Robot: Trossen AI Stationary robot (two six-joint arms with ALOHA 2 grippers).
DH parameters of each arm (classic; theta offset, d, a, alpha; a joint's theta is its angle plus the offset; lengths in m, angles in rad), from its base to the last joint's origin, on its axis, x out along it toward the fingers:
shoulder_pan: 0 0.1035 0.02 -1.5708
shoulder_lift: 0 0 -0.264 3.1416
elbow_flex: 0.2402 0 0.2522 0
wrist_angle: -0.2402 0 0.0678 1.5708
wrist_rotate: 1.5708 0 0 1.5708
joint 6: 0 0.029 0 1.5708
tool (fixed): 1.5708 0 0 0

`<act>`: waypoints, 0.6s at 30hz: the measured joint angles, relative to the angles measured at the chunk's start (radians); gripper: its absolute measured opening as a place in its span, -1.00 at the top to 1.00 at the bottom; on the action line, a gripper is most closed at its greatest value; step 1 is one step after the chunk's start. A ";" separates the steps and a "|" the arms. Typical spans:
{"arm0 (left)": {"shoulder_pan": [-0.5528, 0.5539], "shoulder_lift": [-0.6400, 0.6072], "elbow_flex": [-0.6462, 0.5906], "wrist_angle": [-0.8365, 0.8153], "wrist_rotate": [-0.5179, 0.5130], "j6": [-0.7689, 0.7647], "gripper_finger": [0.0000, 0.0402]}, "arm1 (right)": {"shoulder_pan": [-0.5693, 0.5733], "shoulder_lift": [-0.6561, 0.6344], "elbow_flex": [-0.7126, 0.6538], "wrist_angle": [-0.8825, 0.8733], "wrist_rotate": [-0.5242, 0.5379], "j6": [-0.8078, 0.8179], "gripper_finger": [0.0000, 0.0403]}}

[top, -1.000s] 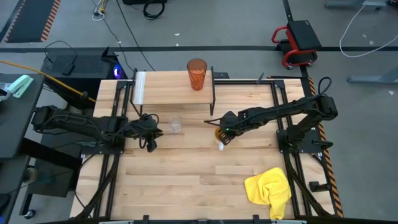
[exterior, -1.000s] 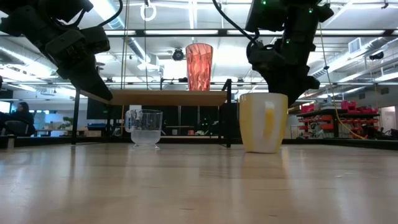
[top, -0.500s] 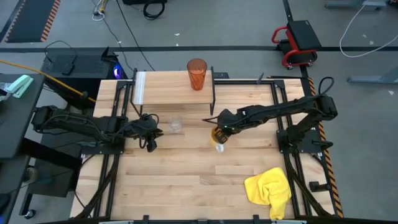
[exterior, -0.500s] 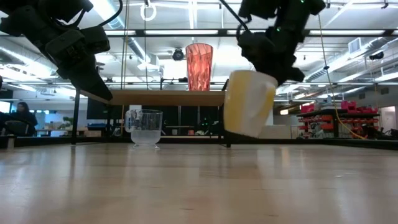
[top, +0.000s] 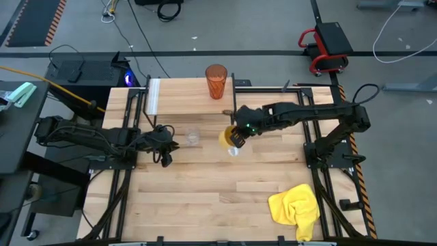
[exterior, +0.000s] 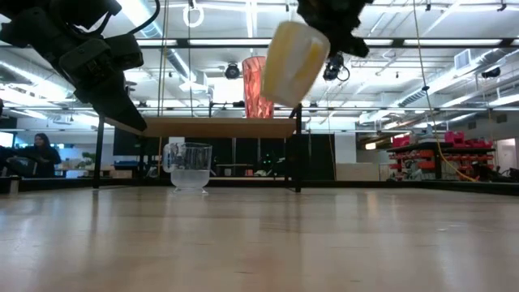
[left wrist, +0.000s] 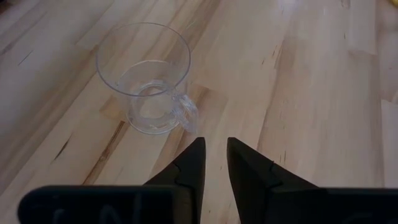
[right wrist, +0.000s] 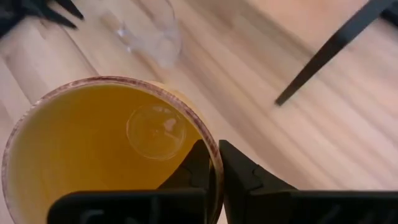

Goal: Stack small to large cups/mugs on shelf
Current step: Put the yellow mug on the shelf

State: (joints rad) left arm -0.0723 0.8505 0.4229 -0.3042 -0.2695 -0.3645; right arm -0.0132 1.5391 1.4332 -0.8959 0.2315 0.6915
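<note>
The right gripper is clamped on the rim of the yellow mug, holding it tilted in the air, clear of the table, just in front of the shelf. A rigid, probably ceramic mug pinched at one wall can swing or slip. The left gripper, jaws narrowly parted and empty, hovers beside the clear glass cup, which looks light and fragile.

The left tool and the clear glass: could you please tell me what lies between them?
Only bare tabletop lies between the left tool and the clear glass, as the left wrist view shows.
</note>
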 joint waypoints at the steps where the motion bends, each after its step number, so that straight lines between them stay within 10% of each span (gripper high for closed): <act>1: 0.000 0.000 0.000 0.000 0.000 0.000 0.62 | -0.006 0.000 0.023 -0.005 0.001 -0.014 0.91; 18: 0.024 0.000 0.000 0.035 -0.052 0.000 0.66 | -0.115 0.358 0.627 -0.141 -0.039 -0.323 0.91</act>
State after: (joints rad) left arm -0.0484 0.8505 0.4229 -0.2696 -0.3214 -0.3641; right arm -0.1285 1.8966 2.0599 -1.0371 0.1927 0.3688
